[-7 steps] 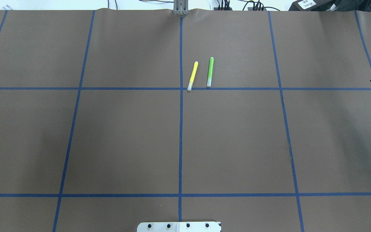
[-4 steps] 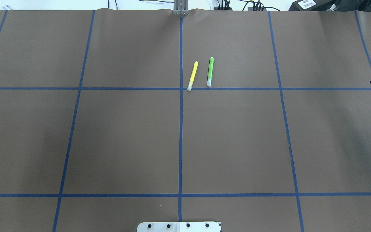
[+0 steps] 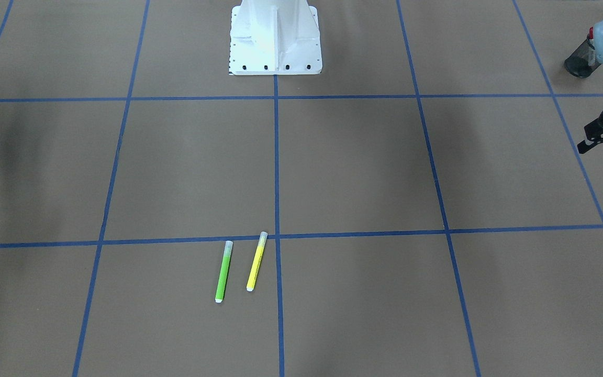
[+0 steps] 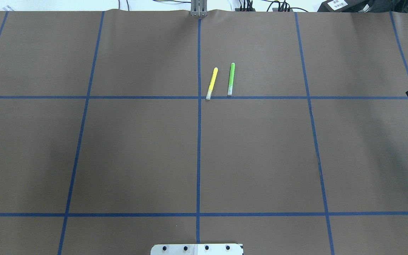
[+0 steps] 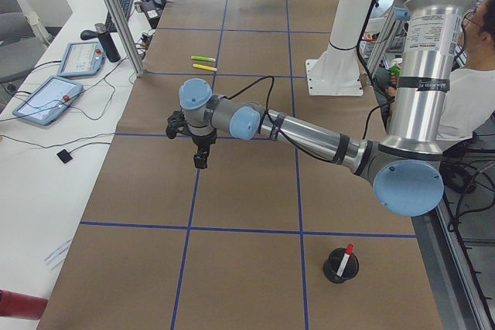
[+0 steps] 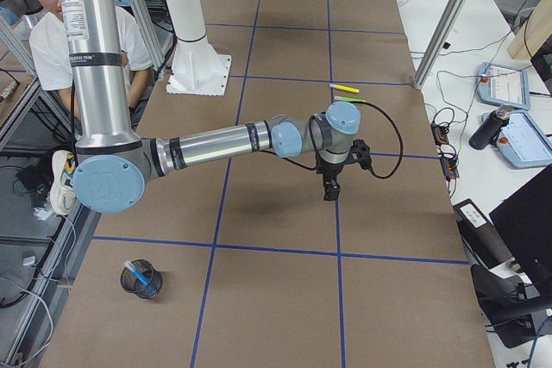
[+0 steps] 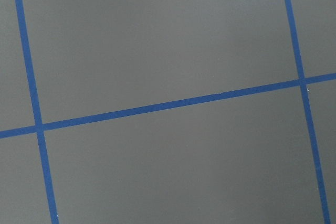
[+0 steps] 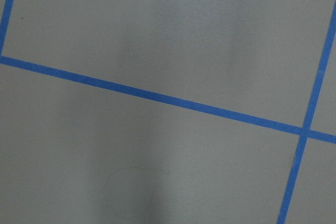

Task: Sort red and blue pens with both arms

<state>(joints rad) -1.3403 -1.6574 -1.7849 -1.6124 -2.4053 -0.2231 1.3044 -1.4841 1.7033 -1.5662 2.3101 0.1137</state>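
Brown paper is covering the surface (image 4: 136, 148). Left pincer (image 5: 201, 163) and right pincer (image 6: 330, 191) are hanging over opposite ends, both open. Red marker (image 5: 345, 257) is standing in a black cup (image 5: 329, 268) by the left robot-side corner. Blue pen (image 6: 138, 271), blurred, is sitting in a second cup (image 6: 147, 289) by the right one. Green highlighter (image 4: 231, 79) and yellow highlighter (image 4: 212, 83) are lying nearer the far edge.
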